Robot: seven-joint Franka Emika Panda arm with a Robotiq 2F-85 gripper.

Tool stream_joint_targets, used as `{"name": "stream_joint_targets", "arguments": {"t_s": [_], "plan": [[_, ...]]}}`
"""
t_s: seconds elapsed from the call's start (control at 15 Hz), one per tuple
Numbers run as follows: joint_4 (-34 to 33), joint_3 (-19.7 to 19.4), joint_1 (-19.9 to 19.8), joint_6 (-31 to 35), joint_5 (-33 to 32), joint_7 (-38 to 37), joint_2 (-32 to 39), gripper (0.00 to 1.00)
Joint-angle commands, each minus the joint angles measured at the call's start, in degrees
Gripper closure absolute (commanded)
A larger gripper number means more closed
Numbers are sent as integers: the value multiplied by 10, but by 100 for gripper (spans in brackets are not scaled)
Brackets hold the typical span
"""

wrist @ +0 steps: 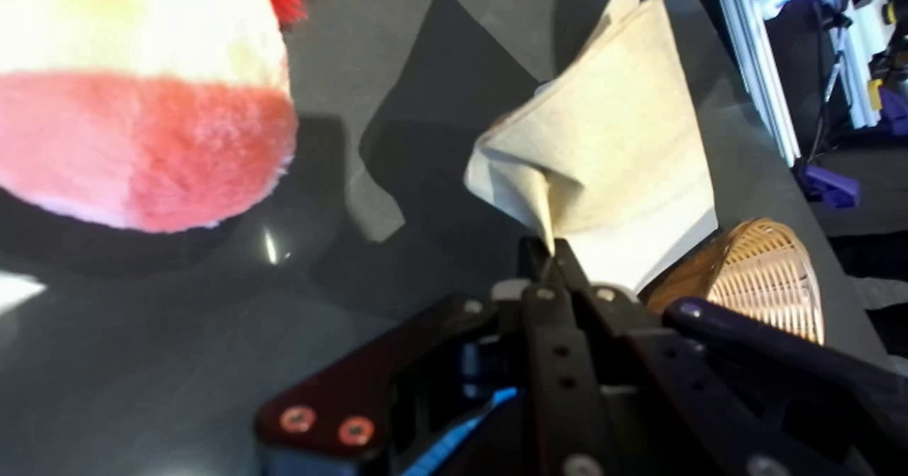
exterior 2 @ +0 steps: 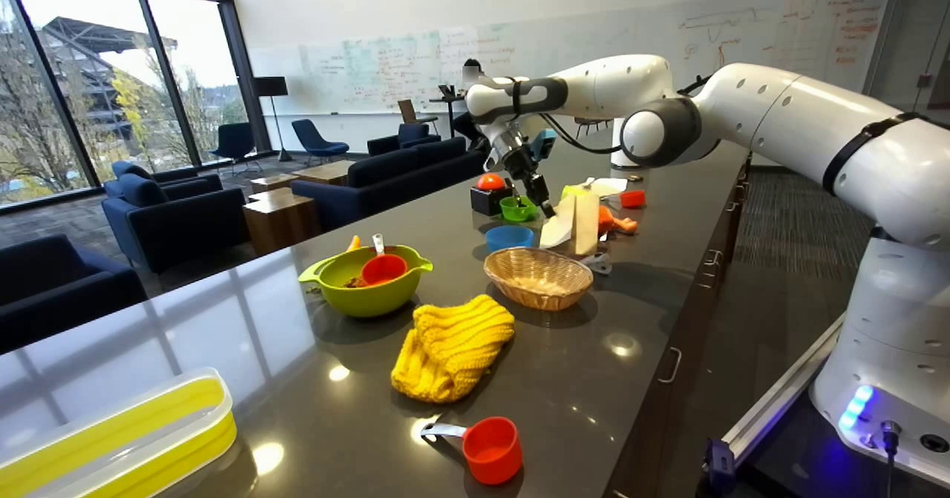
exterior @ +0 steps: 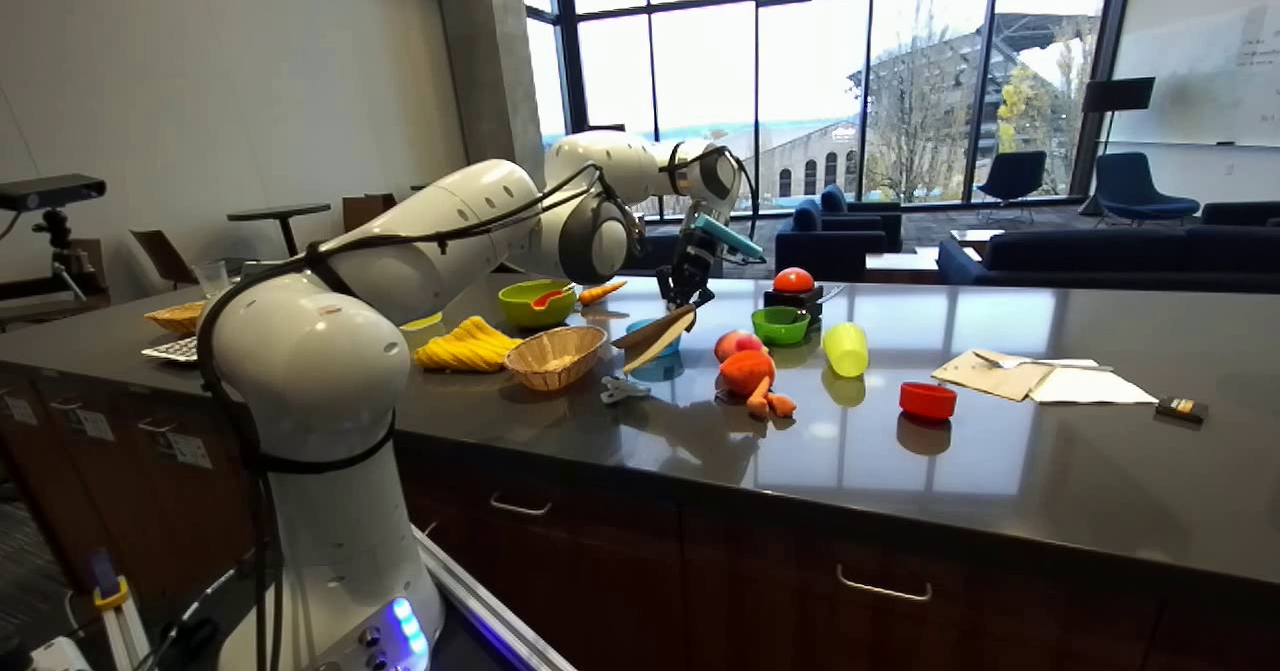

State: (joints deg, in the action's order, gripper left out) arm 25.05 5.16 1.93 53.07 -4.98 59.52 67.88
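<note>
A long white whiteboard [exterior 2: 401,64] fills the far side of the room in an exterior view, its red and green handwriting too faint to read. Next comes the glossy dark-grey tabletop [exterior: 1020,481]; the dark brown wooden drawer fronts [exterior: 780,591] below it carry white paper labels [exterior: 188,449], their print too small to make out. A white jointed robot arm [exterior: 500,186] reaches across. On the tabletop stand an oval basket of woven tan wicker [exterior 2: 519,290] and a lime-green spouted bowl [exterior 2: 371,297], with a bright yellow, ribbed knitted cloth [exterior 2: 453,349] lying near both.

A beige folded napkin [wrist: 617,157] is pinched at one corner by the black fingers [wrist: 569,267], which are closed on it. The rest slants downward between the basket and a fuzzy orange plush toy [exterior: 748,373]; whether its lower edge touches the tabletop cannot be told. A small round blue bowl [exterior 2: 510,242] stands near the napkin. Smallest is a black block [exterior: 1182,409], the pale marking on its top illegible.
</note>
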Motion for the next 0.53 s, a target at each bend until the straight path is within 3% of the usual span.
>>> {"name": "stream_joint_targets", "arguments": {"t_s": [0.0,0.07,0.13,0.2,0.27,0.33,0.4,0.47], "plan": [[-37,-3,-2,-59,3,38,21,100],[23,3,-8,-44,2,41,-10,100],[-39,-3,-4,-79,4,48,24,100],[19,2,-9,-60,1,49,-8,100],[15,0,-8,-58,0,47,-6,100],[-50,-9,-3,-73,3,28,28,100],[1,-9,-7,-34,2,1,-2,100],[-10,-15,-5,-7,-1,-21,1,100]]}}
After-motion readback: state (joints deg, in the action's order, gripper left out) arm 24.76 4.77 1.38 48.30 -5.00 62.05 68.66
